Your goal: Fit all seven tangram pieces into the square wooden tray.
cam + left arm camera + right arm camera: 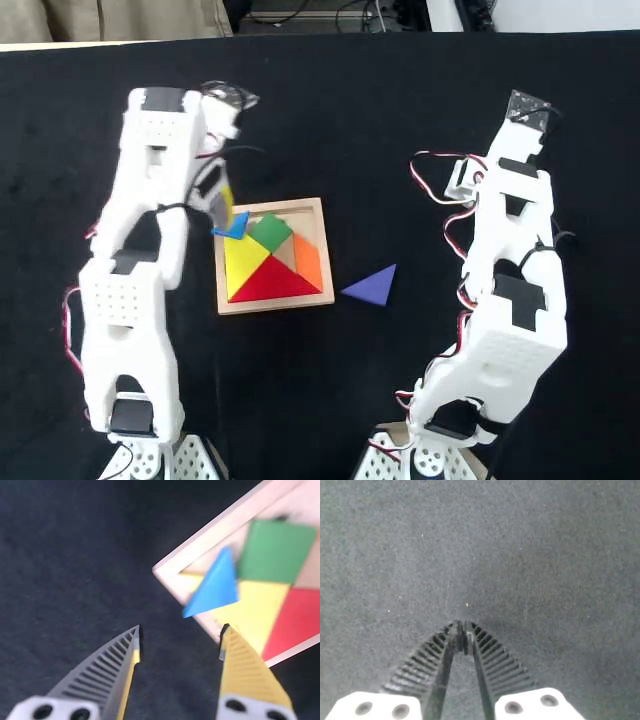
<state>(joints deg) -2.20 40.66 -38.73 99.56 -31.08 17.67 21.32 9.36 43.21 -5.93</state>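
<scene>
Left gripper (pixel 180 630) first: jaws wide apart, nothing between them, hanging just off the corner of the wooden tray (pixel 210 530). Right in front of the fingertips, the blue triangle (pixel 215 585) lies tilted across that corner's rim, one point out over the black cloth (pixel 75 555), so by my reckoning it isn't seated flat. Beyond it, the green square (pixel 277 550), yellow triangle (pixel 243 262), red triangle (pixel 275 285) and orange piece (pixel 308 262) sit inside the frame. The open jaws look set to straddle or nudge the blue one down. Outside the tray, the purple triangle (pixel 372 286) waits on the cloth just beside it. The right gripper (pixel 463 630) is pinched closed and empty, parked well apart, likely keeping clear.
</scene>
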